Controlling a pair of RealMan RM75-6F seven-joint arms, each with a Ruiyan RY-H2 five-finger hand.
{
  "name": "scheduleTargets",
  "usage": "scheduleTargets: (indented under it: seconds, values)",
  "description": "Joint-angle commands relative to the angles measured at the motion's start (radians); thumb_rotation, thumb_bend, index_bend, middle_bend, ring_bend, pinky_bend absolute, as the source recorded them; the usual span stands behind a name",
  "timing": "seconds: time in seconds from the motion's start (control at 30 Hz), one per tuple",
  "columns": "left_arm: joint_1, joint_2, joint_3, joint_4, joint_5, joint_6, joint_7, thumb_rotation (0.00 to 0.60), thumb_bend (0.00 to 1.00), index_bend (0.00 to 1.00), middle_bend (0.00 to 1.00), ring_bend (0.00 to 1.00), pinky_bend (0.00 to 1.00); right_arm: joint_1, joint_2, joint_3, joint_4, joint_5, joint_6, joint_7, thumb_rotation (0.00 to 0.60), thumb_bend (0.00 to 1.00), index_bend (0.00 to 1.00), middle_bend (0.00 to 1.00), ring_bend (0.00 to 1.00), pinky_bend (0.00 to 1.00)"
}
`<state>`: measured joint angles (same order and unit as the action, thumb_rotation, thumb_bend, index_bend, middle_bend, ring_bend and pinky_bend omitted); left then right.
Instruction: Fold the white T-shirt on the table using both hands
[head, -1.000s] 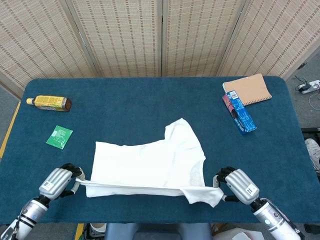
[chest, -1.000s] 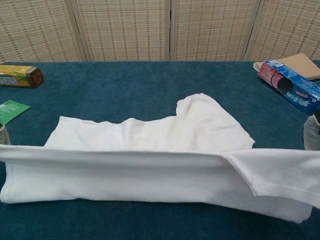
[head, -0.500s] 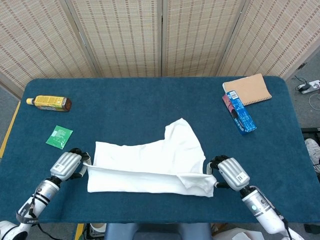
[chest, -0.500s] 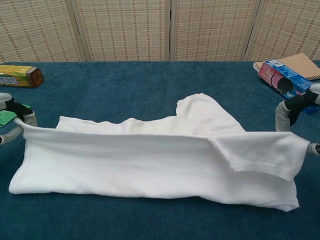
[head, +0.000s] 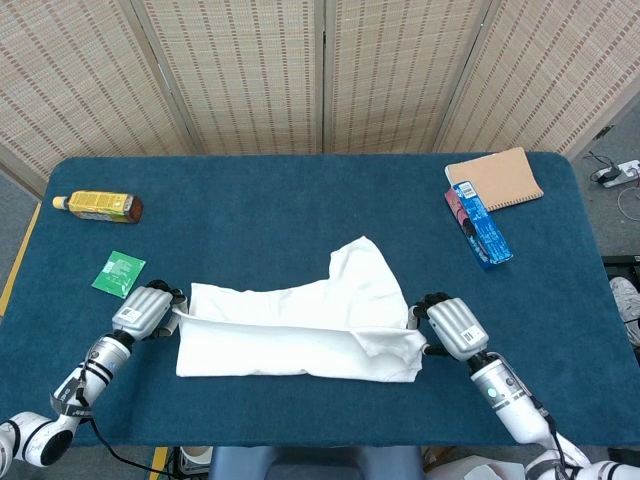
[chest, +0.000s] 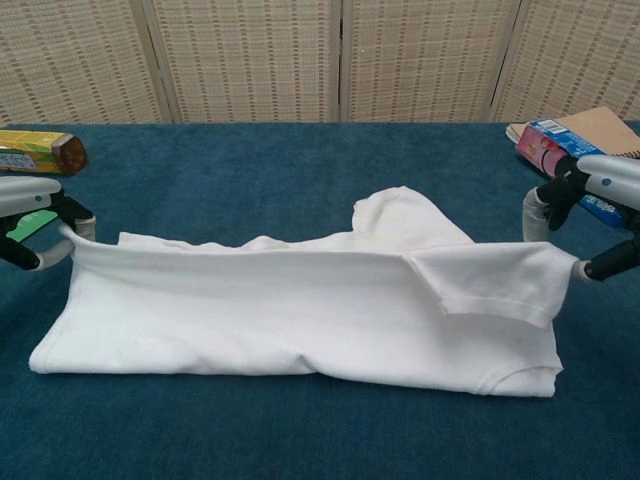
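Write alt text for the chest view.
Two robot hands, left hand and right hand, hold the raised edge of a white T-shirt folded over itself on a blue table; a bottle lies far left.

A white T-shirt (head: 300, 325) lies on the blue table (head: 300, 210), toward its six o'clock edge, with its near layer drawn up over the rest and one sleeve poking toward twelve o'clock. The left hand (head: 145, 311) pinches the shirt's nine o'clock end; the right hand (head: 448, 327) pinches the three o'clock end. At the table's ten o'clock a yellow bottle (head: 97, 206) lies on its side, with a green packet (head: 119, 274) below it. At two o'clock a brown notebook (head: 497, 180) touches a blue-and-pink box (head: 478, 224). Woven folding screens (head: 320, 70) stand behind the table.
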<state>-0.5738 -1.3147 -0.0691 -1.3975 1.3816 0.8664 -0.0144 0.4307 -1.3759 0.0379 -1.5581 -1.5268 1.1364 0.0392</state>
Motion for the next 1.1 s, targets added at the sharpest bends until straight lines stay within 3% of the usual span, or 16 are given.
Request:
scheduleTargets:
  seconds: [0.03, 1.1]
  values:
    - [-0.013, -0.011, -0.005, 0.016, -0.016, -0.016, 0.005, 0.600, 0.61, 0.77, 0.42, 0.35, 0.16, 0.008, -0.007, 0.010, 0.004, 0.017, -0.012, -0.012, 0.600, 0.65, 0.89, 0.53, 0.34, 0.33]
    - [-0.140, -0.142, -0.051, 0.217, -0.222, -0.168, 0.118, 0.600, 0.61, 0.77, 0.41, 0.35, 0.15, 0.059, -0.074, 0.088, 0.045, 0.155, -0.048, -0.103, 0.600, 0.65, 0.89, 0.53, 0.34, 0.33]
